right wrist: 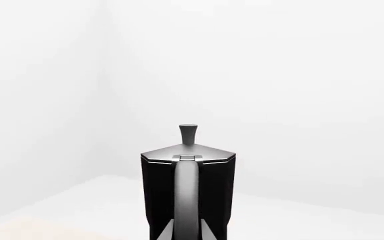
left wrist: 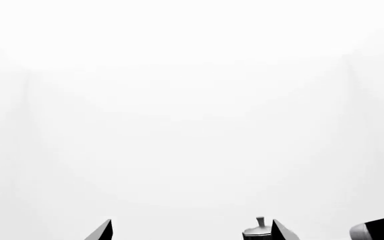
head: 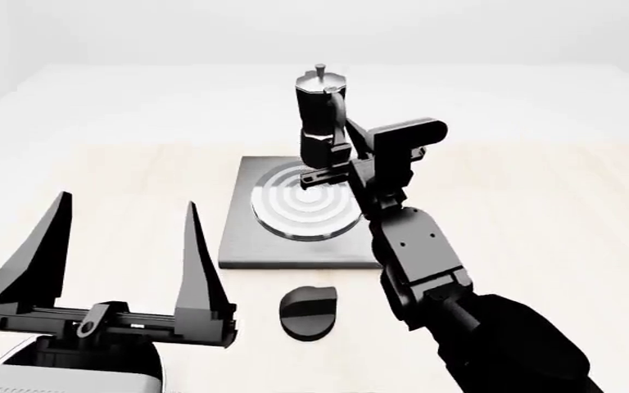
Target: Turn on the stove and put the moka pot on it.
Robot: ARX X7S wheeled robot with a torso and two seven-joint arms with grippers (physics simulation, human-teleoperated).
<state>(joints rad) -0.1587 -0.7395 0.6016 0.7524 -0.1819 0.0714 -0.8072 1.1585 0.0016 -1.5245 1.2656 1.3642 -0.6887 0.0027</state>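
Note:
In the head view the moka pot [head: 320, 110], black and faceted with a silver lid, hangs upright above the far edge of the grey stove slab [head: 243, 241] and its ringed burner [head: 305, 206]. My right gripper [head: 334, 154] is shut on the pot's side handle. In the right wrist view the moka pot [right wrist: 158, 190] fills the lower middle, with my right gripper [right wrist: 186, 234] clamped on its handle. The round black knob [head: 309, 311] lies on the table in front of the slab. My left gripper [head: 127, 205] is open and empty at the near left. The left wrist view shows my left gripper [left wrist: 192, 232] and the pot's lid [left wrist: 257, 231].
The slab and knob lie on a light wooden table [head: 533, 213] with white walls behind. My right arm [head: 424, 262] reaches over the table's right half, past the slab's right edge. A dark part of that arm [left wrist: 382, 229] shows in the left wrist view.

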